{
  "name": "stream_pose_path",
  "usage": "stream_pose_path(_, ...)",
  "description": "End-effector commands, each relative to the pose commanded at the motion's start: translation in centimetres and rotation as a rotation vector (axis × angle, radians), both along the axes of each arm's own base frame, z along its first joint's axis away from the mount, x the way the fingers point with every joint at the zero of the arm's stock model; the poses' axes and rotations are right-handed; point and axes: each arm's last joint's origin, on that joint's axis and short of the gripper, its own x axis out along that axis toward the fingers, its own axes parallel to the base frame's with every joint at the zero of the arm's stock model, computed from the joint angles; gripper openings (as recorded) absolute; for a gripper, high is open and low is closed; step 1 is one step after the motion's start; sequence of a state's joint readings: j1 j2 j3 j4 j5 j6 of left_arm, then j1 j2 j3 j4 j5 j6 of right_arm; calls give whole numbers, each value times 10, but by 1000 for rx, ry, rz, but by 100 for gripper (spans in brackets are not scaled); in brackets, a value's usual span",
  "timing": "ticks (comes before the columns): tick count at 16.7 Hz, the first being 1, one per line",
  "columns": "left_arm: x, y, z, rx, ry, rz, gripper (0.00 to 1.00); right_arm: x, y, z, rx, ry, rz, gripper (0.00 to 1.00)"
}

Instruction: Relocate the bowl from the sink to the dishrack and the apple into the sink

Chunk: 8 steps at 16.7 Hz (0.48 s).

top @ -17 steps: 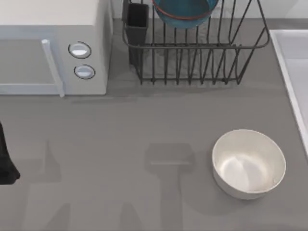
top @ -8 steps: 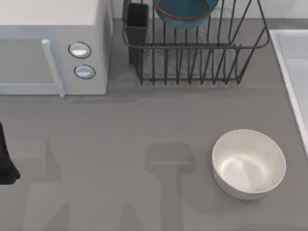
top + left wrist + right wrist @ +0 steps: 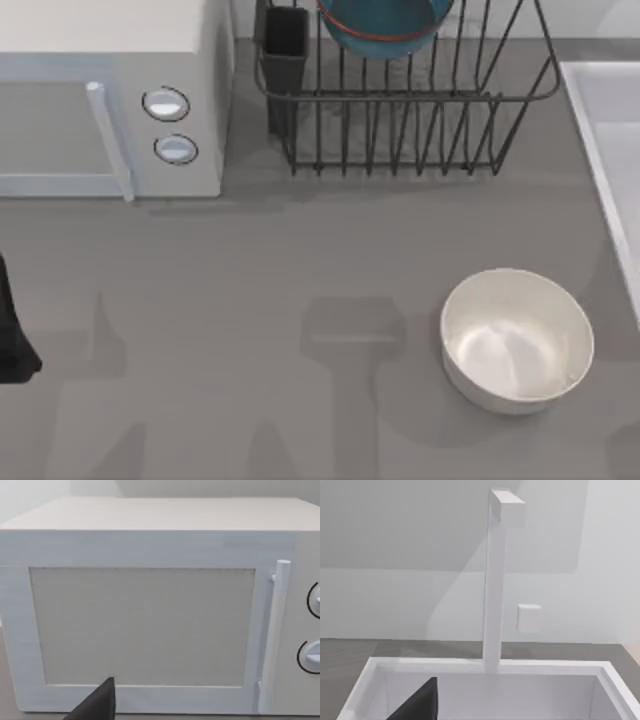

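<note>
The bowl (image 3: 383,28), teal-blue with a thin reddish rim line, stands on edge among the bars of the dishrack (image 3: 400,100) at the top centre of the top view. That half of the job looks done. The sink (image 3: 598,120) runs down the right edge of the frame, well apart from the rack's dark cutlery cup (image 3: 286,45).

What is left, by my reading, is the apple. Which way it lies from either arm cannot be told, so the coming move turns on finding it first.

The right gripper (image 3: 420,702) hangs just over the sink's near rim, facing the tall white faucet (image 3: 495,580). This makes the right arm the nearer one for a drop into the basin. The left gripper (image 3: 100,705) is parked at the left edge of the desk (image 3: 250,290), facing the door of the white microwave (image 3: 110,100). For both, whether the jaws are spread or pressed together cannot be told.

A white bowl (image 3: 517,340) sits at the lower right, near the sink and between it and the open middle of the desk. It could lie in the path of a carry.
</note>
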State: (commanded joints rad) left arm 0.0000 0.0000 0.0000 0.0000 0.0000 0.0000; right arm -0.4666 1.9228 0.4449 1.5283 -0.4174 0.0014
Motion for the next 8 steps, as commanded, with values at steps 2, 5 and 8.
stream_pose_path(2, 0, 0, 0, 0, 0, 0, 100, -7, 15, 26, -4, -5, 2, 100)
stream_pose_path(5, 0, 0, 0, 0, 0, 0, 100, -31, 43, 62, -4, -8, 9, 100)
stream_pose_path(8, 0, 0, 0, 0, 0, 0, 100, -67, 71, 84, 1, -10, 18, 100)
